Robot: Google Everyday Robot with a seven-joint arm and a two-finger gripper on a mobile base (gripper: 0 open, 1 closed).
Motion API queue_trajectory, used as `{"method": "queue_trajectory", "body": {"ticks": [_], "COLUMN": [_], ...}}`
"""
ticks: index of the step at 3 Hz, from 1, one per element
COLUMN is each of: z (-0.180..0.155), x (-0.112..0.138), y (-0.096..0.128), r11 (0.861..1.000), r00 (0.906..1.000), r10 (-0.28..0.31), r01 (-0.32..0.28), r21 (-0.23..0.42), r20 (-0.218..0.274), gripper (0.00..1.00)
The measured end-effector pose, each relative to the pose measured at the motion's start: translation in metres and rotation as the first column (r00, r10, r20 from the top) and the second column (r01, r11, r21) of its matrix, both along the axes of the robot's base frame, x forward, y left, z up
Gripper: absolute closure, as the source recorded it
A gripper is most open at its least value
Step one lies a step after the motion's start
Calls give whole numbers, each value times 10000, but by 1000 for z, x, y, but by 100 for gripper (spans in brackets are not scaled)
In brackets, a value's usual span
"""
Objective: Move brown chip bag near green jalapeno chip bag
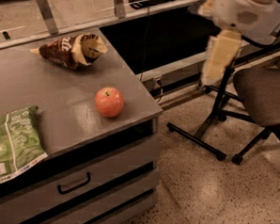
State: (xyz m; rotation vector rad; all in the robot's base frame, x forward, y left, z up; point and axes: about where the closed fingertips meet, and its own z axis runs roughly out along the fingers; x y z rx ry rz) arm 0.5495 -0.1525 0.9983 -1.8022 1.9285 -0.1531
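Note:
The brown chip bag (71,49) lies wrinkled at the far side of the grey cabinet top (50,97), its tan end pointing right. The green jalapeno chip bag (12,142) lies flat at the front left edge, partly cut off by the frame. My gripper (219,58) hangs from the white arm (247,7) at the upper right. It is beyond the cabinet's right edge, over the floor, well apart from both bags and holding nothing that I can see.
A red apple (109,102) sits on the cabinet top between the two bags, near the right edge. Drawers (73,183) face the front. A dark chair (266,93) and black stand legs (197,134) are on the speckled floor to the right.

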Motion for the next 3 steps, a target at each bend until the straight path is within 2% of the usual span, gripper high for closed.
{"method": "queue_trajectory", "body": {"ticks": [1, 2, 3], "z": [19, 27, 14], "x": [72, 131, 178], "y": [77, 148, 203], "r11": [9909, 9737, 9543], "r00": [9904, 9740, 9714], "r10": [1086, 1738, 1935], "r01": [-1147, -1920, -2190], "r21": [705, 1223, 2035], "r20": [854, 1453, 1380], "gripper": [0, 0, 0]}}
